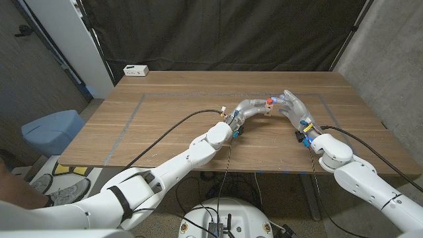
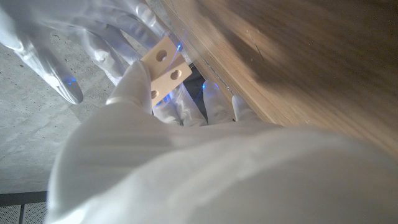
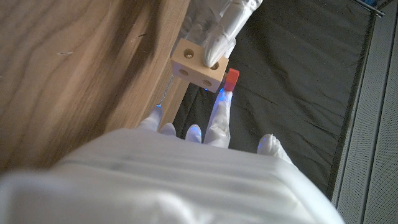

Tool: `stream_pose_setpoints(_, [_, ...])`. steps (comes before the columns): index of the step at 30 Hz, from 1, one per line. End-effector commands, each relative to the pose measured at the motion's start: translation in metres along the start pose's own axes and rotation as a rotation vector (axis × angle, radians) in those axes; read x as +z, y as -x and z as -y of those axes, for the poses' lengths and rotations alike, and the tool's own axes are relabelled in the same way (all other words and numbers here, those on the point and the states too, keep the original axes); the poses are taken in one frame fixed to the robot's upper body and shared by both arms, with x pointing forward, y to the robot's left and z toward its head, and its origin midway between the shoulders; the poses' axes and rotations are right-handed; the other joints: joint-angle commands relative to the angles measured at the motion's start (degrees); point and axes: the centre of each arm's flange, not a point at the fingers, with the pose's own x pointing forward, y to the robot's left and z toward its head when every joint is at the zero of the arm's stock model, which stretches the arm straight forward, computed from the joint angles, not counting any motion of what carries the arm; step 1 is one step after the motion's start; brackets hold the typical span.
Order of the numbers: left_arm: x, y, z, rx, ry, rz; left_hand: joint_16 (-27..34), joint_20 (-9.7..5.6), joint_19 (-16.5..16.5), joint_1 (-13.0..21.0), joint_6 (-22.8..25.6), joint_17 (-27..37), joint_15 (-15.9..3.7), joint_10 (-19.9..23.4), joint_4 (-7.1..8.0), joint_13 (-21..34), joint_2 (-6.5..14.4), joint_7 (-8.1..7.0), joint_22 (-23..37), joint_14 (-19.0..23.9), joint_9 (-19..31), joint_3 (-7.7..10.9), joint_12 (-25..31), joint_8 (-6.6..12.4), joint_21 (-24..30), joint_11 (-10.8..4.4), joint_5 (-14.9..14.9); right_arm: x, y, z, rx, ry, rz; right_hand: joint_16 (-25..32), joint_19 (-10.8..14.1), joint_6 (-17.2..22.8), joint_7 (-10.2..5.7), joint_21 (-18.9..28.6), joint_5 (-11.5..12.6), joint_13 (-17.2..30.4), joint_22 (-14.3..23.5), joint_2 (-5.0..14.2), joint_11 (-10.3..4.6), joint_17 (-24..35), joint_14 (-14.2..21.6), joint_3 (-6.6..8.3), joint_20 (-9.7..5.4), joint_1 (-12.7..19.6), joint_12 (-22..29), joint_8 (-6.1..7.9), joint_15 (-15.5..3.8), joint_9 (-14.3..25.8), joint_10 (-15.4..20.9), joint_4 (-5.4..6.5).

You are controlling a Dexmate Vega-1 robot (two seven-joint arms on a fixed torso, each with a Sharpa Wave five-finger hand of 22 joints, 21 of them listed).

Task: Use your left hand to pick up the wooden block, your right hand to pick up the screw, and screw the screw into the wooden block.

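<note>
Head view shows your left hand (image 1: 250, 106) gripping the wooden block (image 1: 268, 110) above the table (image 1: 165, 125), your right hand (image 1: 292, 106) open by the red-headed screw (image 1: 269, 101). Both look light, rigid; hold the block's faces clear of holes.

Pale matt wooden block (image 3: 198, 65), red plastic-looking screw (image 3: 231, 79), grained wooden table (image 1: 165, 125).

wooden table (image 1: 172, 125), grey tape outline marked on top. white power strip (image 1: 137, 70) lies at far left corner, just at the edge.
</note>
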Motion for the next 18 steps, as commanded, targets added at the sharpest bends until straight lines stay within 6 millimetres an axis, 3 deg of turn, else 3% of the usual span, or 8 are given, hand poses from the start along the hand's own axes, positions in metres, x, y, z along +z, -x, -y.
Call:
stream_pose_setpoints(1, [0.0008, 0.0003, 0.0002, -0.001, 0.001, 0.003, 0.16, 0.1, 0.37, -0.75, 3.08, 0.03, -3.65, 0.7, 0.47, 0.14, 1.44, 1.96, 0.29, 0.47, 0.19, 0.88, 0.44, 0.57, 0.22, -0.11, 0.52, -0.0004, 0.0045, -0.0003, -0.007, 0.002, -0.003, 0.46, 0.67, 1.21, 0.14, 0.26, 0.24, 0.14, 0.15, 0.17, -0.3, -0.05, 0.23, 0.35, 0.18, 0.24, 0.37, 0.51, -0.22, 0.23, 0.86, 0.01])
stream_pose_setpoints(18, [0.0025, -0.0005, 0.0014, -0.005, -0.003, 0.009, 0.18, 0.14, 0.36, -0.83, 2.99, 0.03, -3.64, 0.66, 0.53, 0.15, 1.48, 2.1, 0.3, 0.55, 0.19, 0.89, 0.41, 0.53, 0.21, -0.1, 0.52, 0.0, 0.0086, 0.0009, -0.005, 0.0, -0.001, 0.56, 1.36, 3.78, 0.87, 0.21, 0.25, 0.14, 0.15, 0.24, -0.11, -0.12, 1.23, 0.6, 0.12, 0.43, 0.58, 0.78, -0.34, 0.22, 3.14, -0.17])
